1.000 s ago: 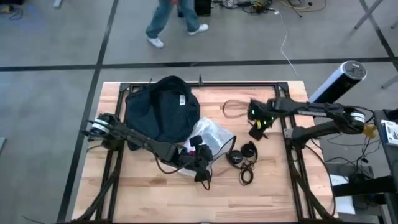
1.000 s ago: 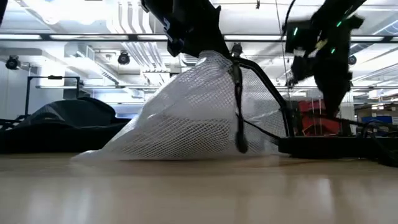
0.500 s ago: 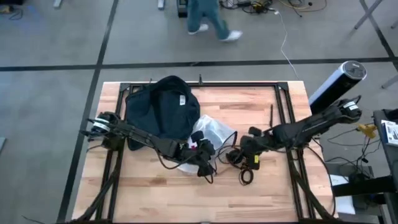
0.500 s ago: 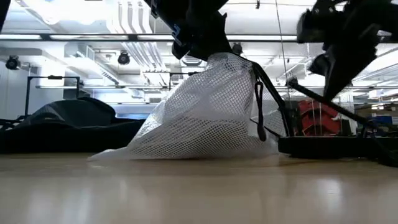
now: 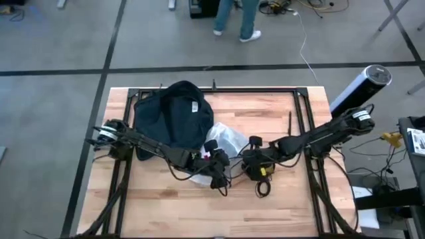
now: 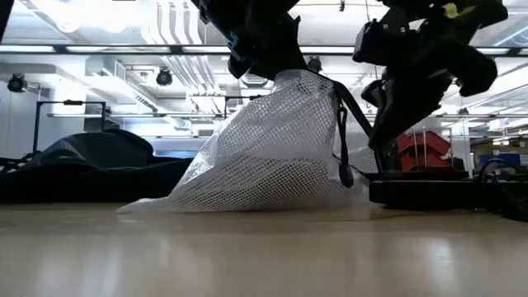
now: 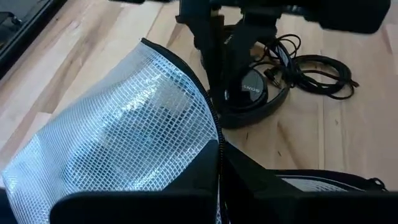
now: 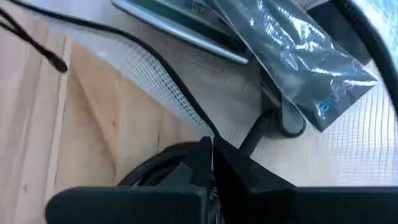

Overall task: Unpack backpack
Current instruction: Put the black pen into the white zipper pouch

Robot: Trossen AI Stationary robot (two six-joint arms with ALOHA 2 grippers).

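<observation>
Item: mesh pouch [image 5: 222, 147], white netting with dark zip edge, centre of the high view; holds a grey foil packet [image 8: 305, 59] and a flat slab, both visible through the netting.
Holder: left gripper [image 5: 214, 169], closed on the pouch's upper edge, lifting it into a tent shape in the low view while the pouch's base rests on the desk [image 5: 279, 206].
Second arm: right gripper [image 5: 254, 161], centre-right of the high view, low over the black headphones [image 7: 255, 93] and just beside the pouch; whether its fingers are open or closed cannot be told.

Step in hand (judged): pouch held in place by the left gripper while the right gripper works at its zip edge.
Handling note: keep the left grip on the seam, not the netting, which is slack and will sag. Hold it steady. Watch the headphone cable [image 7: 317, 62] lying coiled beside the pouch; a snag would drag both. Right arm should approach the zip edge, not the cable.

Task item: backpack [image 5: 171, 116], dark navy, white label uppermost, slumped at upper left of the high view, at the desk's far edge. It lies up-frame and left of the left gripper, near but not touching it; well apart from the right gripper.
</observation>
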